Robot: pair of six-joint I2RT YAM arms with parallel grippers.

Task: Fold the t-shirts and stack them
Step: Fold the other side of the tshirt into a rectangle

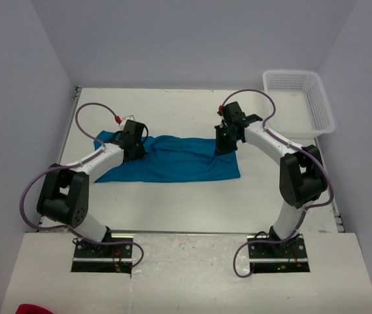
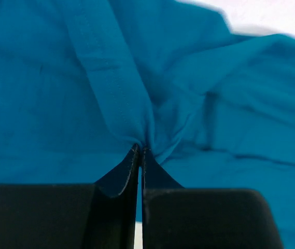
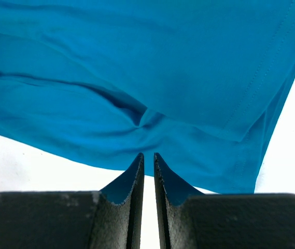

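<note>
One t-shirt [image 1: 172,160]: teal-blue and plain, lying wrinkly in a long strip across the middle of the table [image 1: 186,203], stretched from 9 o'clock to 3 o'clock.
Left gripper [image 2: 139,148]: down on the 9 o'clock end of the t-shirt, jaws squeezed tight together, pinching a bunched-up fold of blue cloth just beside a stitched hem.
Right gripper [image 3: 147,155]: at the 3 o'clock end of the t-shirt, near its 12 o'clock edge; jaws narrow, with a thin slit between; tips hovering above the cloth, holding nothing.
Basket [image 1: 300,104]: white, with little holes in its walls, at the 1 o'clock corner of the table, well apart from the t-shirt.
</note>
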